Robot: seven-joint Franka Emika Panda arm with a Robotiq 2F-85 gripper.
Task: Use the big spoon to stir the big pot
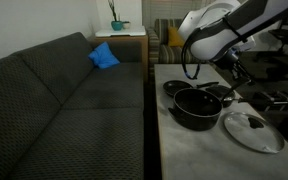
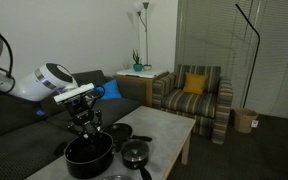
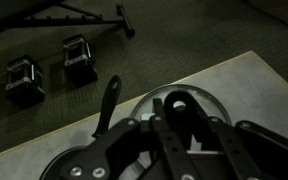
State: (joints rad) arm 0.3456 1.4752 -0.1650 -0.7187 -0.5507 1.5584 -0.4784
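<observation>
The big pot (image 1: 196,108) (image 2: 89,157) is wide and black and stands on the pale table. My gripper (image 1: 247,78) (image 2: 88,130) hangs well above the pot's edge, on the side towards the glass lid. In the wrist view the dark fingers (image 3: 174,112) fill the lower middle, over the lid. They are partly shut, most likely on something lost in the dark. A thin, slightly curved black handle (image 3: 106,105) sticks out to their left and looks like the small black saucepan's.
A round glass lid (image 1: 252,131) (image 3: 212,100) lies on the table beside the pot. Two smaller black pans (image 2: 119,132) (image 2: 135,154) stand behind it. Dumbbells (image 3: 24,80) lie on the floor past the table edge. A grey sofa (image 1: 64,100) runs along the table.
</observation>
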